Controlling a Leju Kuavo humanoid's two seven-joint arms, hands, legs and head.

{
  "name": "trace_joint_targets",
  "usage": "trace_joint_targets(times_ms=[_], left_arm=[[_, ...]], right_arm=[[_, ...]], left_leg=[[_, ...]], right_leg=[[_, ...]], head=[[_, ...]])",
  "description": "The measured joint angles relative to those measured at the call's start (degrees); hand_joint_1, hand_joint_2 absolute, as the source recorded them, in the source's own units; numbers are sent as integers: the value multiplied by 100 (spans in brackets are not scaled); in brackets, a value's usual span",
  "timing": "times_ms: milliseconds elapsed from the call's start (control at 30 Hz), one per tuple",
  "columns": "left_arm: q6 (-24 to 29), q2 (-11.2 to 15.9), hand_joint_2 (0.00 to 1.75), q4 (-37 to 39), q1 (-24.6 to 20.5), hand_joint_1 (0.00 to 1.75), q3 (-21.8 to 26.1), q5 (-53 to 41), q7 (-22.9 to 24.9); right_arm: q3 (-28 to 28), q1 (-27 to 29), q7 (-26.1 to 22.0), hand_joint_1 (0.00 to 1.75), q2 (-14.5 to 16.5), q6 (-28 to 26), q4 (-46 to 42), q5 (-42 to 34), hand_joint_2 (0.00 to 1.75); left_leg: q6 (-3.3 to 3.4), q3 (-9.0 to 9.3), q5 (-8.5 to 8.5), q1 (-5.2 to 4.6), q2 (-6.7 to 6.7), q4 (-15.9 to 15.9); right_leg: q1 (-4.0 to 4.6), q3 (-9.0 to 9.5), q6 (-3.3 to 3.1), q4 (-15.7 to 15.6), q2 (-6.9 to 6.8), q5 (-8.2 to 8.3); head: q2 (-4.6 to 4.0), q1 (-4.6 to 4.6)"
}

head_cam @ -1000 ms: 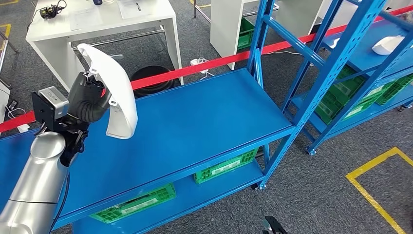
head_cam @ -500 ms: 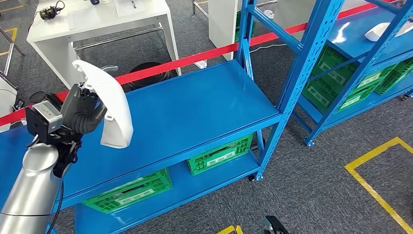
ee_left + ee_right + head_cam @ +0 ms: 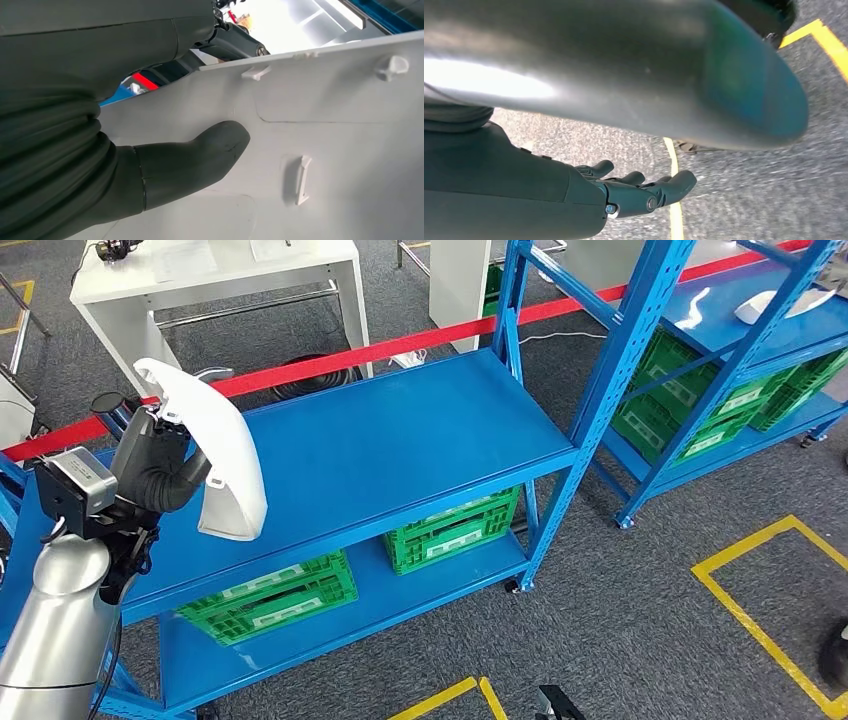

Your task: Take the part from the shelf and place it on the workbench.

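One white curved part (image 3: 222, 455) is what we hold in our left hand (image 3: 160, 465), raised above the blue shelf (image 3: 400, 440) near that surface's left end, with its lower end hanging over the front-left area and no contact with the shelf that we can see. In the left wrist view our thumb (image 3: 200, 155) presses flat against the part's pale inner face (image 3: 350, 150), which carries small moulded clips, so the grasp is firm. Our right hand (image 3: 644, 192) hangs low over grey carpet (image 3: 749, 200) beside a yellow floor line (image 3: 674, 210), its fingers lightly curled and apart with nothing in them. Under the shelf's top surface, two stacks of green crates (image 3: 455, 530) sit on the lower level, one toward the right end and another (image 3: 270, 595) toward the left. A red barrier tape (image 3: 400, 345) runs behind the shelf's back edge, and beyond it stands a white workbench (image 3: 220, 280) with small items on top that we cannot make out. To the right a second blue rack (image 3: 760, 330) holds more green crates (image 3: 690, 395) and another white part (image 3: 765, 305) on its upper surface.
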Motion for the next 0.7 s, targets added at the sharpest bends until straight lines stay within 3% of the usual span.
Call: trace_joint_targets(times_ms=[67, 133, 267, 467, 533, 567, 600, 667, 700], left_arm=[[4, 20, 175, -65, 22, 175, 38, -1, 2], [6, 50, 175, -148, 46, 175, 89, -2, 6], [5, 85, 175, -258, 94, 175, 165, 0, 37], [4, 96, 175, -268, 101, 175, 175, 0, 42], [4, 129, 175, -278, 114, 175, 195, -1, 52], [5, 156, 175, -288, 128, 175, 214, -2, 57], [5, 188, 175, -305, 165, 175, 239, -3, 62], [7, 224, 175, -391, 230, 175, 278, -28, 76], [8, 229, 175, -437, 255, 175, 288, -44, 85]], right_arm=[[0, -17, 1, 0, 0, 1, 0, -3, 0], [-1, -31, 4, 0, 0, 1, 0, -8, 0], [-2, -25, 8, 0, 0, 4, 0, 0, 0], [-2, -22, 5, 0, 1, 5, 0, 4, 0], [-3, -30, -1, 0, 4, 6, 0, 13, 0], [-4, -32, -4, 0, 5, 7, 0, 21, 0], [-4, -35, -7, 0, 5, 7, 0, 32, 0], [-5, -37, -2, 0, 5, 4, -1, 37, 0], [-7, -38, 6, 0, 7, 2, -2, 31, 0]], left_leg=[[-44, -163, 69, 5, 0, 90], [-108, -266, 136, 3, 4, 158], [-228, -284, 289, 6, -2, 109], [-242, -293, 312, 6, -4, 99], [-274, -349, 125, 19, -6, 194], [-306, -415, -145, 33, -7, 405], [-346, -462, -443, 51, -8, 818], [-348, 191, -816, 63, -13, 728], [-317, 567, -826, 48, -16, 475]], right_leg=[[5, 477, -17, -634, 1, 47], [33, 787, -75, -1103, 14, -11], [59, 745, -210, -1176, 19, 65], [52, 722, -229, -1193, 14, 95], [34, 652, -274, -1224, -10, 185], [26, 584, -299, -1241, -21, 263], [22, 446, -317, -1250, -36, 397], [26, 74, -270, -1249, -48, 746], [27, -71, -226, -1262, -53, 914]], head=[[-1, 4], [-1, 5], [-2, 6], [-1, 7], [0, 0], [0, -5], [0, -11], [-1, -13], [-1, -4]])
